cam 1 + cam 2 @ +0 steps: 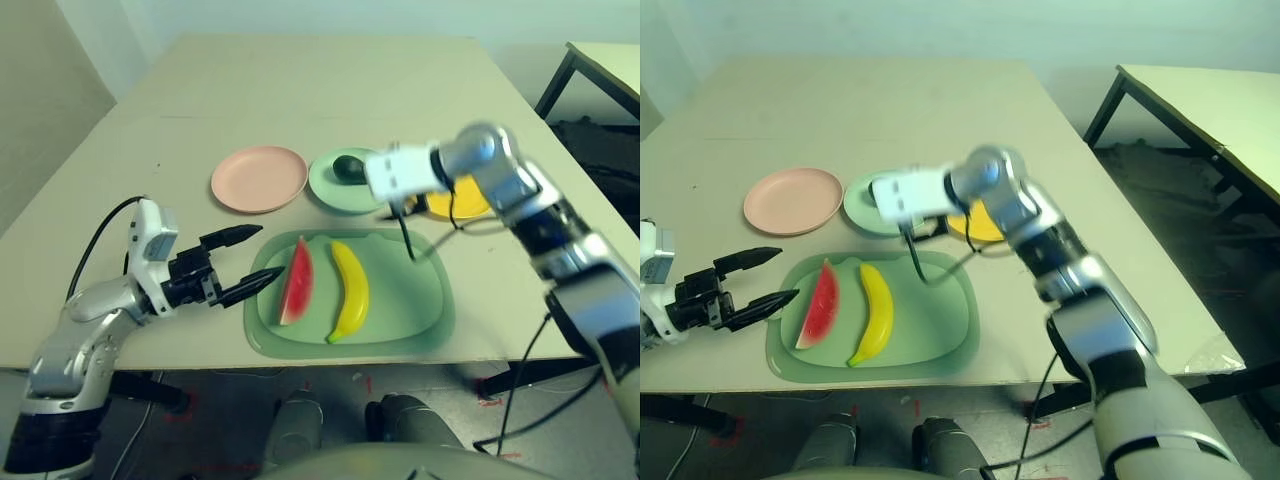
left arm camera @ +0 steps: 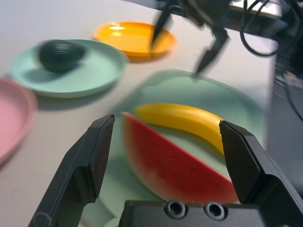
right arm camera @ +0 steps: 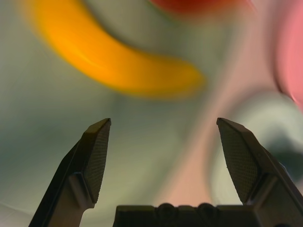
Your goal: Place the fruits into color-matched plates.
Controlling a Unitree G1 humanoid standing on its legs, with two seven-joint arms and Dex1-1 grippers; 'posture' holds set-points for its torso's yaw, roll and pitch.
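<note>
The red watermelon wedge [image 1: 297, 282] and the yellow banana [image 1: 350, 290] lie side by side on the large green mat [image 1: 420, 300]. A dark green avocado [image 1: 348, 167] rests on the mint green plate [image 1: 330, 190]. The pink plate [image 1: 259, 178] is bare, to the left of the green one. The yellow plate [image 1: 462, 200] is partly hidden behind my right arm. My left gripper [image 1: 245, 262] is open just left of the watermelon, which shows between its fingers [image 2: 94, 156] in the left wrist view. My right gripper [image 1: 402, 235] hangs open and holds nothing above the mat's far edge, between the banana and the green plate.
The three plates stand in a row beyond the mat. The table's front edge runs just below the mat. Cables trail from both wrists. Another table and a dark bag stand off to the right.
</note>
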